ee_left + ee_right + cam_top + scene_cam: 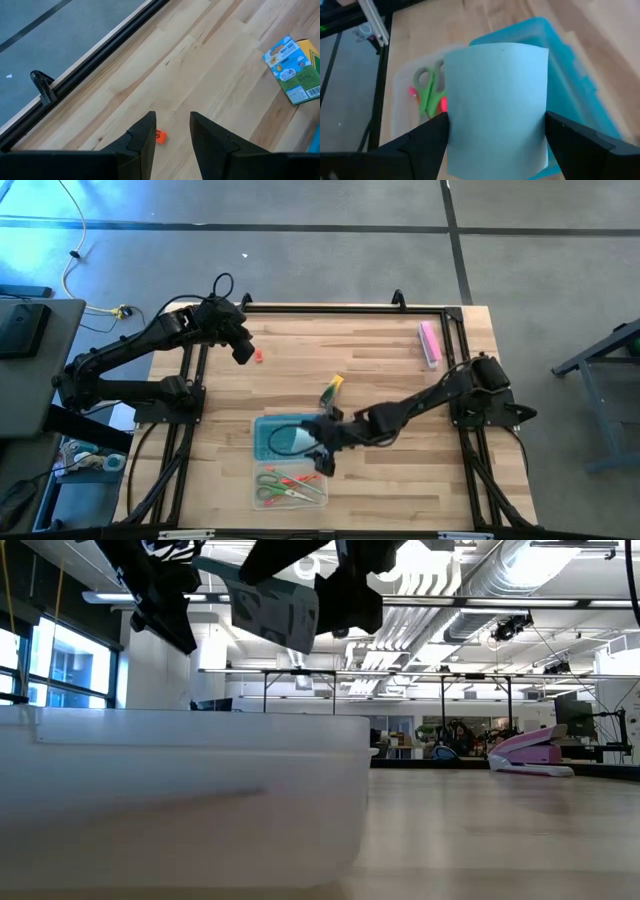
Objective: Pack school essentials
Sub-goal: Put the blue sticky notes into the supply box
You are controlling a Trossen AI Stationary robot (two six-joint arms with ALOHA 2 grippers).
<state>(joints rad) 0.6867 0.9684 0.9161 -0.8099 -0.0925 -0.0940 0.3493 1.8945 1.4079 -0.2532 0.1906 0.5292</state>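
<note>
My right gripper [322, 442] is shut on the light-blue note pad [495, 105], above the teal lid [268, 442] and the clear box [290, 485]. The pad also shows aloft in the low view [275, 605]. Green-handled scissors [427, 90] and orange-red pencils [300, 480] lie in the box. My left gripper [172, 135] is open at the table's far left, its fingers above and on either side of the tiny red piece [160, 136]. A green and yellow crayon box [331, 390] lies flat mid-table. My right gripper pinches the note pad by two opposite edges [451, 130], one finger on each. The fingers [427, 137] come from the table's right, slanting down. The pad is lifted clear of the table and tilted over the lid and the open box.
A pink stapler [430, 343] lies at the far right of the table and shows in the low view [530, 752]. The clear box's wall [180, 790] fills the low view's left. A black frame rail [100, 65] runs along the table's far edge.
</note>
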